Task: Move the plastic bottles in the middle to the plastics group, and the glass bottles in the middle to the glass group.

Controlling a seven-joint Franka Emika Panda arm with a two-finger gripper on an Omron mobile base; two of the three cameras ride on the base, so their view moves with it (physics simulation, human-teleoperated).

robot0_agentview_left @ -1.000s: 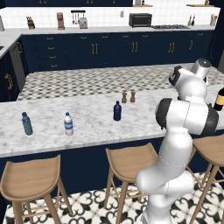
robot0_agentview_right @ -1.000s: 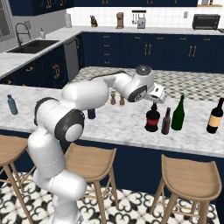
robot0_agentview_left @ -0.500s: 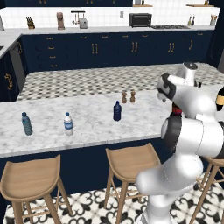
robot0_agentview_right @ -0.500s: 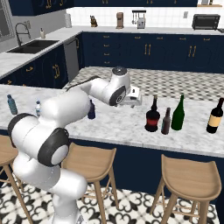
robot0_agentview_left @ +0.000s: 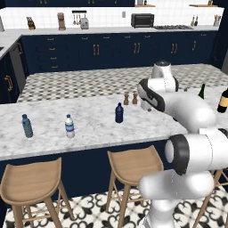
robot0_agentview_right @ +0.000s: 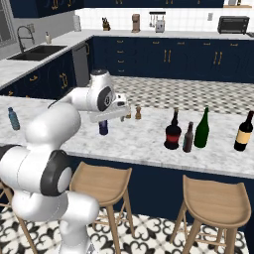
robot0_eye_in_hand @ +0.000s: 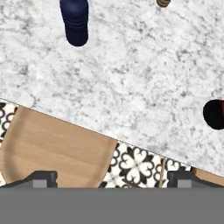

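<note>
The small opaque navy-blue plastic bottle with a blue cap [robot0_agentview_left: 119,113] stands upright near the middle of the white marble counter [robot0_agentview_left: 89,129], with two small brown shakers [robot0_agentview_left: 130,98] just beyond it on the far side. In the right base view the same navy bottle [robot0_agentview_right: 103,127] is partly hidden behind the robot's hand.

The white arm rises from the near side, bends over the counter's near edge and carries its wrist above the marble just right of the navy bottle, the hand pointing downward. The two-finger gripper [robot0_eye_in_hand: 112,177] hangs over the marble counter top. From the hand's camera the navy bottle [robot0_eye_in_hand: 75,22] lies well ahead of the fingertips [robot0_eye_in_hand: 41,178], off to one side; nothing sits between them. The jaws are spread wide and hold nothing.

Far left on the counter stand the teal-tinted clear water bottle [robot0_agentview_left: 27,126] and the white-labelled clear water bottle [robot0_agentview_left: 69,126]. To the right stand the squat red-labelled dark bottle [robot0_agentview_right: 172,132], the slim dark bottle [robot0_agentview_right: 188,138], the tall green wine bottle [robot0_agentview_right: 202,129] and the cream-labelled dark wine bottle [robot0_agentview_right: 243,132].
</note>
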